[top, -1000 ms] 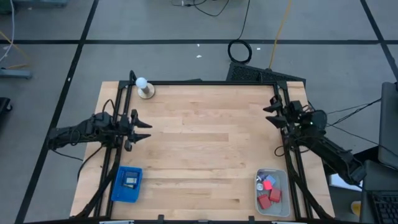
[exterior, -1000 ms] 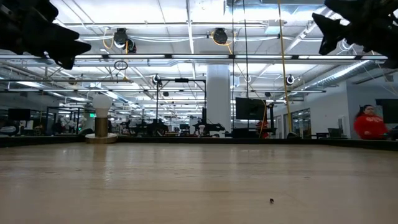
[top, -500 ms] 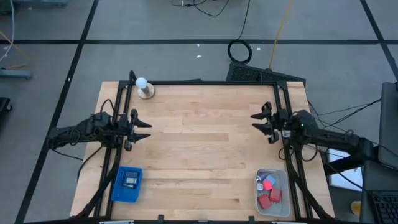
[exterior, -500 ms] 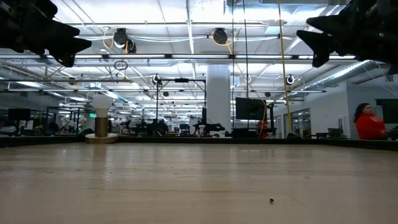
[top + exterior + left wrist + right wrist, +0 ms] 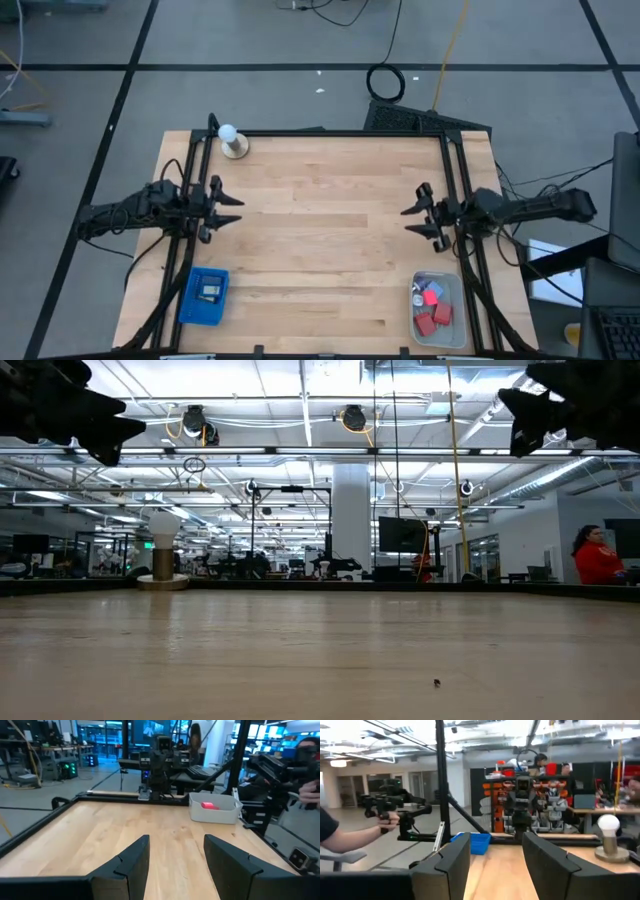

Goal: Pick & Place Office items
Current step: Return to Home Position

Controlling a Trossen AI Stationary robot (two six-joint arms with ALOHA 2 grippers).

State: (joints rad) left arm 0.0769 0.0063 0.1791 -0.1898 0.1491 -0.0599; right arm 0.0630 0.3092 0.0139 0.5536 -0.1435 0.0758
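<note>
Ease the right gripper point(image 5: 411, 222), partly open and empty like the left gripper point(image 5: 233, 211), toward the worktop's point(image 5: 320, 250) right edge.

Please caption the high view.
Left gripper and right gripper open over the table; items sit in blue tray and gray bin.
</note>
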